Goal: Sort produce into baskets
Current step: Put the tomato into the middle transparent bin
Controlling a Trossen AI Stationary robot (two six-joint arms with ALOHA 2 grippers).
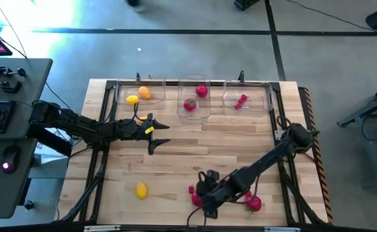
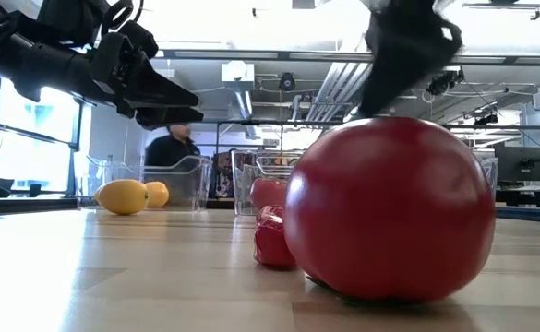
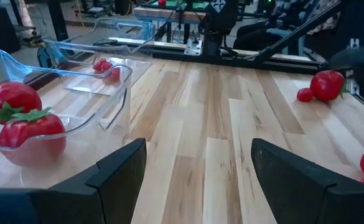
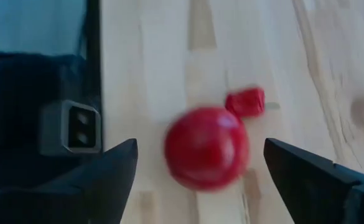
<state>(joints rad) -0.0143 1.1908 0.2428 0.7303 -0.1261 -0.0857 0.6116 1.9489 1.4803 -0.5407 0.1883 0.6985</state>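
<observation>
Three clear bins stand along the table's far edge: the left one point(image 1: 141, 90) holds yellow and orange lemons, the middle one point(image 1: 194, 93) red green-topped fruits, the right one point(image 1: 246, 96) small red berries. My right gripper point(image 1: 198, 200) is open near the table's front edge, its fingers wide on either side of a round red fruit point(image 4: 206, 148) on the wood, without touching it. A small red berry point(image 4: 245, 101) lies beside that fruit. My left gripper point(image 1: 165, 134) is open and empty, above the table in front of the left and middle bins.
A loose yellow lemon point(image 1: 141, 190) lies front left. A red green-topped fruit point(image 1: 253, 203) lies front right, under my right arm. A small camera box point(image 4: 70, 127) sits at the near edge by my right gripper. Bare wood lies at the table's middle.
</observation>
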